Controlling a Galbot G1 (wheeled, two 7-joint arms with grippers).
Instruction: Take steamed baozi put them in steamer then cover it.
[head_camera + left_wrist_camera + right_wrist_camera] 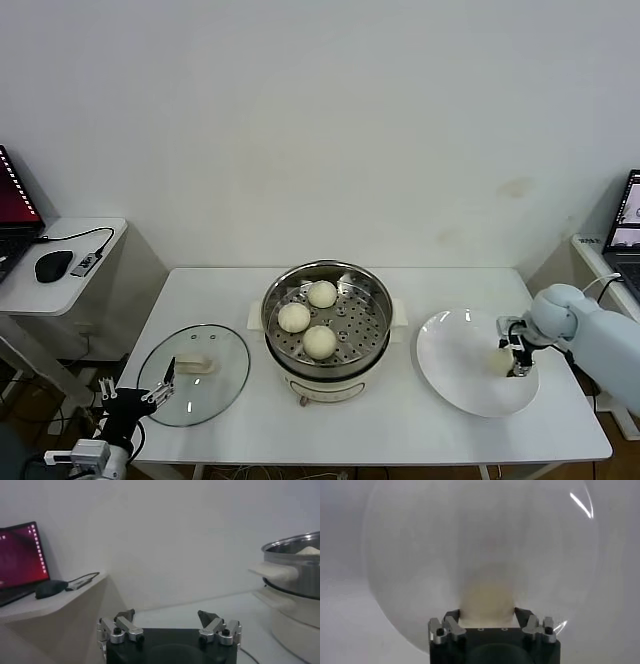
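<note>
The steel steamer (276, 336) stands mid-table with three baozi (322, 294) on its perforated tray. A fourth baozi (499, 361) lies on the white plate (450, 375) at the right. My right gripper (510, 358) is down on that plate, and in the right wrist view its fingers (454, 616) are closing on both sides of the baozi (487, 597). The glass cover (215, 385) lies flat on the table left of the steamer. My left gripper (140, 393) hangs open and empty by the table's front left corner, beside the cover; its wrist view shows the steamer (295, 560) farther off.
A low side table (60, 290) at the left carries a laptop (10, 215), a mouse (53, 265) and a cable. Another laptop (625, 230) sits on a stand at the far right. A plain wall backs the table.
</note>
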